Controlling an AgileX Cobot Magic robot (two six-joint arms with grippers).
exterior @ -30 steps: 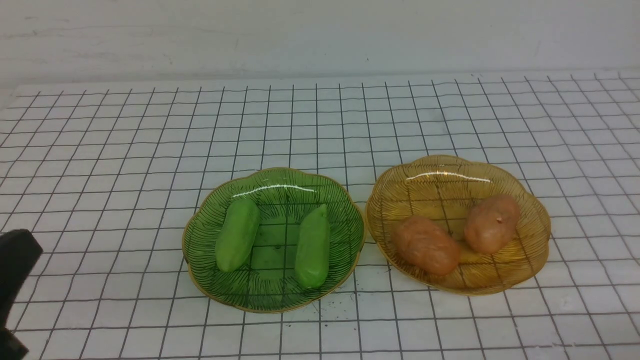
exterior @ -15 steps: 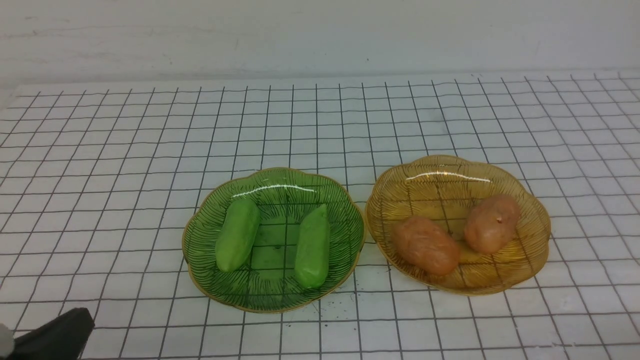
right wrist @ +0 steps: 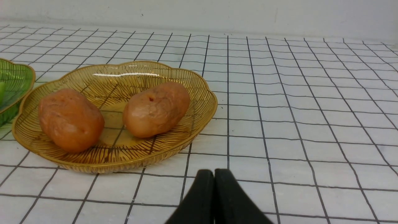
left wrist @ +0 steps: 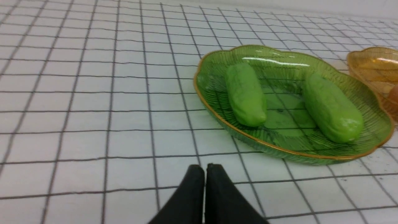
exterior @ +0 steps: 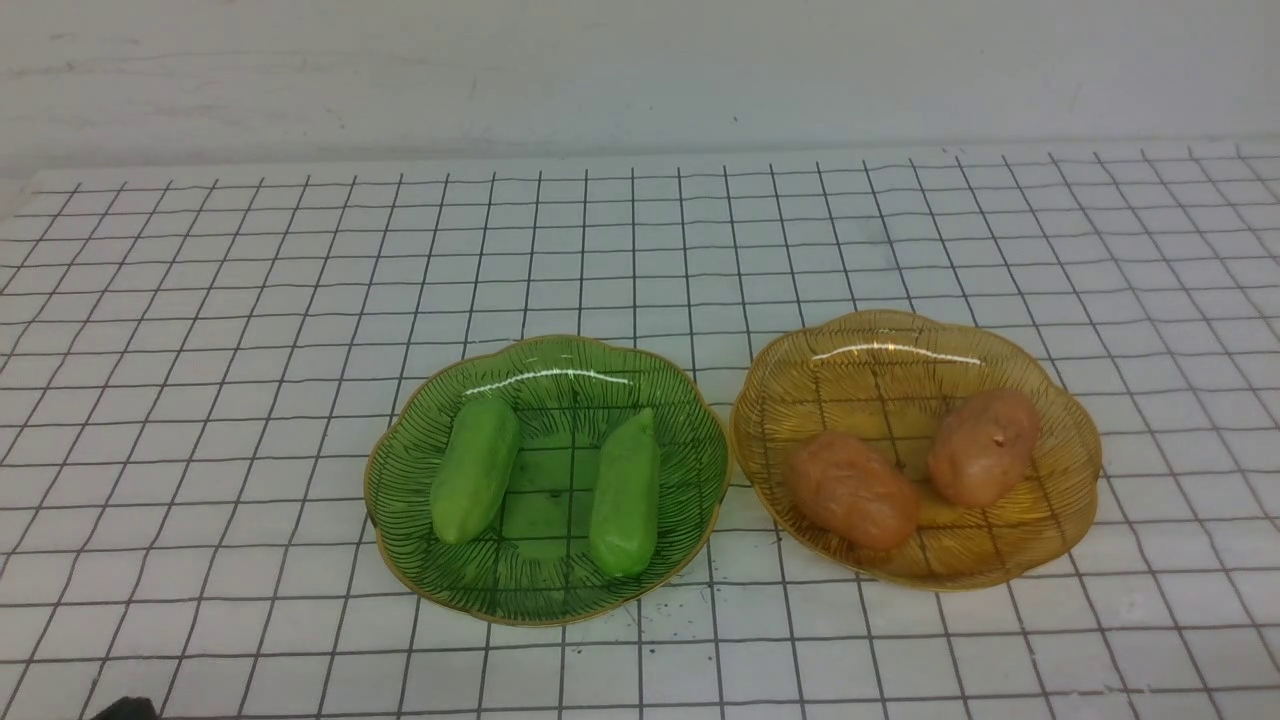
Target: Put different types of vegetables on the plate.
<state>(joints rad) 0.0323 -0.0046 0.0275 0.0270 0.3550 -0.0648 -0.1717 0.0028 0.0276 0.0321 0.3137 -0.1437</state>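
Two light-green cucumber-like vegetables (exterior: 477, 468) (exterior: 626, 494) lie side by side in a green glass plate (exterior: 400, 520). Two orange-brown potato-shaped vegetables (exterior: 851, 490) (exterior: 984, 446) lie in an amber glass plate (exterior: 1070, 500) just to its right. In the left wrist view my left gripper (left wrist: 205, 168) is shut and empty, low over the table near the green plate (left wrist: 214, 115). The right wrist view shows my right gripper (right wrist: 214, 173) shut and empty in front of the amber plate (right wrist: 199, 124). Only a dark corner of the left arm (exterior: 125, 708) shows in the front view.
The plates stand on a white table cover with a black grid (exterior: 640, 250). A pale wall (exterior: 640, 70) rises behind the table's far edge. The two plates nearly touch each other.
The left arm has dropped and pulled back toward the near left corner, almost leaving the front view. The vegetables and plates have not moved.
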